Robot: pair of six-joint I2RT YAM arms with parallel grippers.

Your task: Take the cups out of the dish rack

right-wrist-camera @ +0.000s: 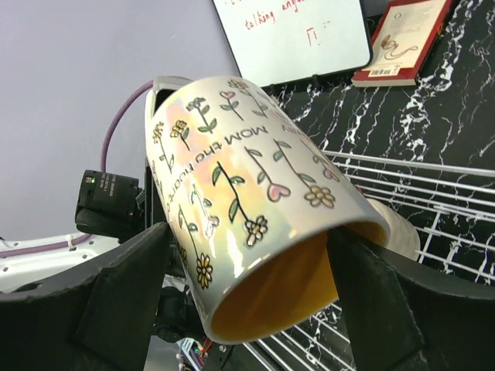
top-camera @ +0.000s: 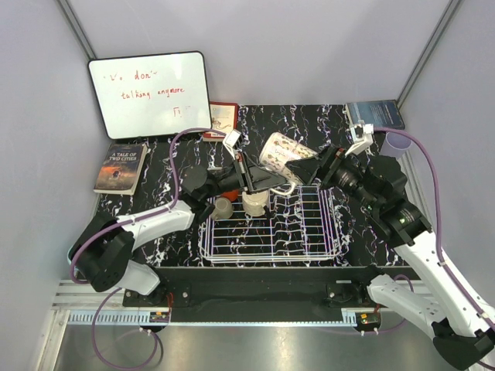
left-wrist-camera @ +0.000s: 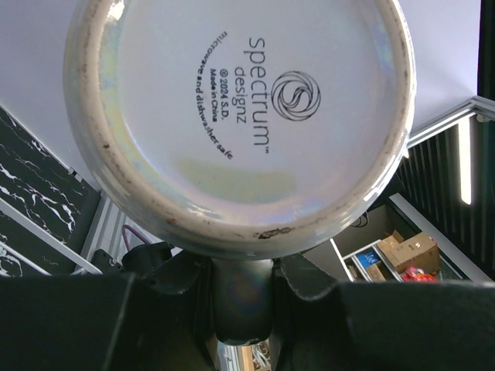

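A cream mug with painted flowers (top-camera: 285, 151) is held tilted above the far side of the white wire dish rack (top-camera: 309, 249). My left gripper (top-camera: 257, 182) is shut on its handle; the left wrist view shows the mug's base (left-wrist-camera: 240, 108) above my left gripper (left-wrist-camera: 241, 270). My right gripper (top-camera: 307, 166) is closing on the mug's mouth end, with my right gripper (right-wrist-camera: 249, 236) astride the mug (right-wrist-camera: 240, 178). A plain cream cup (top-camera: 255, 202) stands in the rack (right-wrist-camera: 433, 193), also in the right wrist view (right-wrist-camera: 398, 228). A small grey-brown cup (top-camera: 223, 209) is at the rack's far left corner. A lavender tumbler (top-camera: 398, 144) stands far right.
A whiteboard (top-camera: 151, 93) leans on the back wall. A paperback (top-camera: 121, 167) lies far left, a red book (top-camera: 222, 118) at the back centre, a dark book (top-camera: 375, 114) at the back right. Purple walls enclose the black marbled table (top-camera: 162, 232).
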